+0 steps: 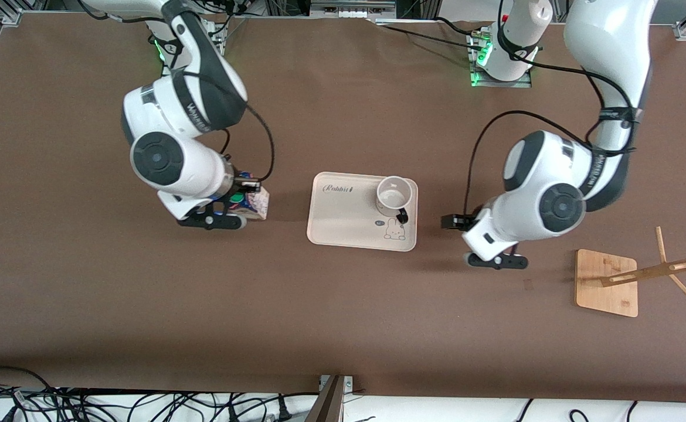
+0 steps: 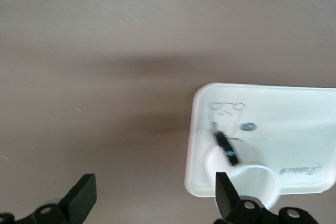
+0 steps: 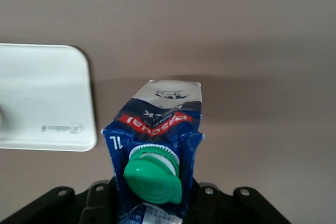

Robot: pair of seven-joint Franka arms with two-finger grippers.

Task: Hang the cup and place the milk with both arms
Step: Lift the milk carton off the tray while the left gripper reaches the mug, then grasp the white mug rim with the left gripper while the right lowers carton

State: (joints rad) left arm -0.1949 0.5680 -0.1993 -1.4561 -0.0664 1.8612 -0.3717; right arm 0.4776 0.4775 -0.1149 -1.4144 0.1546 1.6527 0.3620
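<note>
Now: right tool (image 3: 152, 203) clamped on milk (image 3: 156, 145), 9 o'clock of tray (image 1: 343, 225) on tabletop (image 1: 343, 328). Cup (image 1: 392, 193) upright on tray, handle toward 5 o'clock. Left tool (image 2: 152, 195) spread wide, 3 o'clock of tray.

High front camera facing robots, wrist cameras close, sharing tray (image 1: 343, 225)

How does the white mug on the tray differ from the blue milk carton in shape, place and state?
The white ceramic mug is round and open-topped; the dark blue and white gable-top milk carton is angular, closed by a green cap. The mug stands on the cream tray; the carton is off the tray, toward the right arm's end. The mug is free; the carton is gripped by the right end effector. Both are upright.
</note>
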